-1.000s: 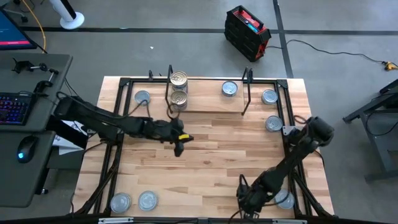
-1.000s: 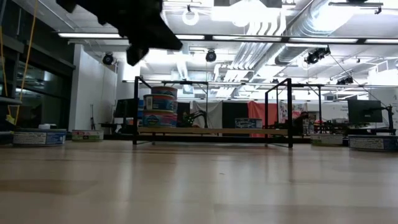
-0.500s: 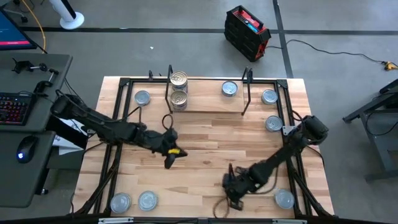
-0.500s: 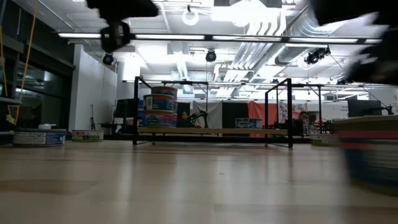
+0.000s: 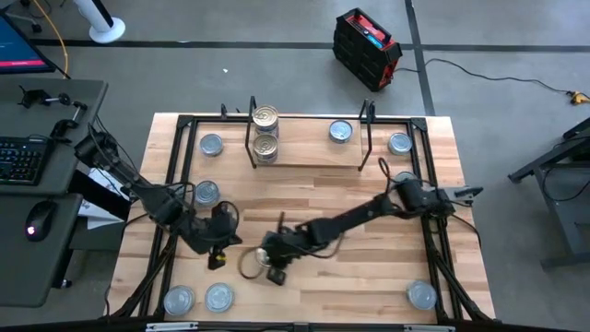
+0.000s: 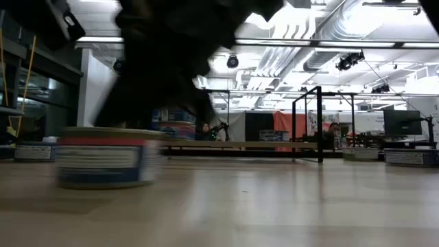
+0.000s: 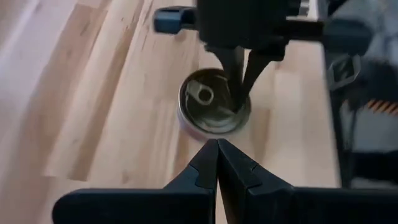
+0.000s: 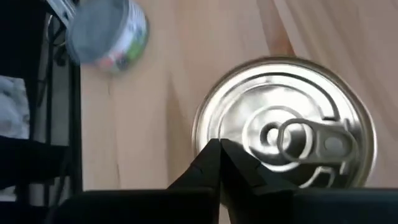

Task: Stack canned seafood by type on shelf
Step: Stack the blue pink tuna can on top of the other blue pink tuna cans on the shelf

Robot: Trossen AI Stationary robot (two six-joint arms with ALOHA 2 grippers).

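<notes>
Change: the right arm has swept from the table's right front corner to front centre; the left arm has drawn back from the middle toward the left front.
Tin at work: a flat round tin (image 5: 251, 265) stands lid-up on the table (image 5: 313, 194) at front centre, its axis upright.
Tin lid: shiny metal with pressed rings and a pull tab (image 8: 323, 143); in the right wrist view the tab lies toward three o'clock.
Right gripper (image 5: 275, 271): fingers pressed together, nothing clamped, tips on the lid's edge at the tin's three o'clock side.
Left gripper (image 5: 218, 260): fingers closed tight and empty, near the tin at its nine o'clock.
Left wrist view only: shows the right gripper's thin fingers (image 7: 239, 74) reaching down onto the gold-toned lid (image 7: 214, 101).
Low view only: shows the tin's side (image 6: 106, 156), a red band over a pale label, blurred, under the dark arm.
Shelf (image 5: 309, 152): light wooden board with thin black wire uprights, at the table's twelve o'clock.
Shelved tins: two gold tins (image 5: 265, 117) at the shelf's left end, one silver-blue tin (image 5: 340, 132) right of centre.
Loose tins: several silver-blue ones lie along the left and right edges, a pair (image 5: 198, 299) at the left front corner, one (image 5: 421, 295) at the right front corner.
Tabletop: pale wood planks inside a black frame (image 5: 181, 120).
</notes>
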